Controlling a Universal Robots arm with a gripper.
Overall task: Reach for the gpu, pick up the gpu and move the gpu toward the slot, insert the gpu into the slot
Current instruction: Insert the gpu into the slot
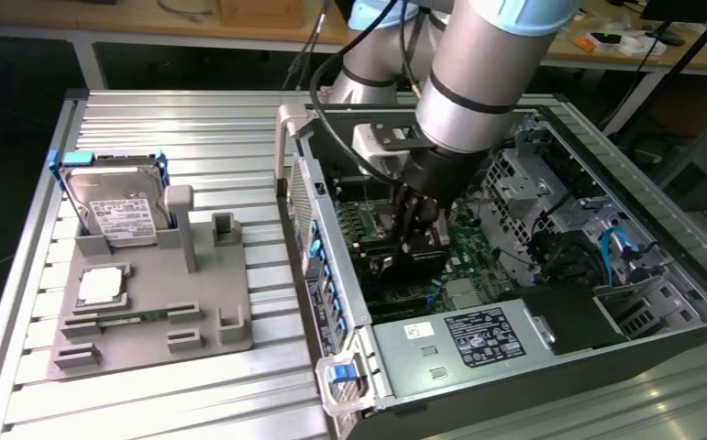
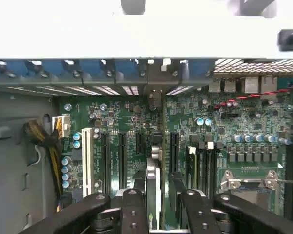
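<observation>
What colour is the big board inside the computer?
Green, the motherboard shows best in the wrist view.

The grey, blue-capped robot arm (image 1: pixel 476 64) is angled steeply downward, its wrist pointed down. The black two-fingered gripper (image 1: pixel 404 246) is carried at its tip. In the wrist view the black fingers (image 2: pixel 132 209) are seen standing slightly apart.

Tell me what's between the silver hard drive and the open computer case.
In the exterior view, two upright posts of the gray holder stand between the hard drive and the computer case, then a bare strip of slatted table.
</observation>
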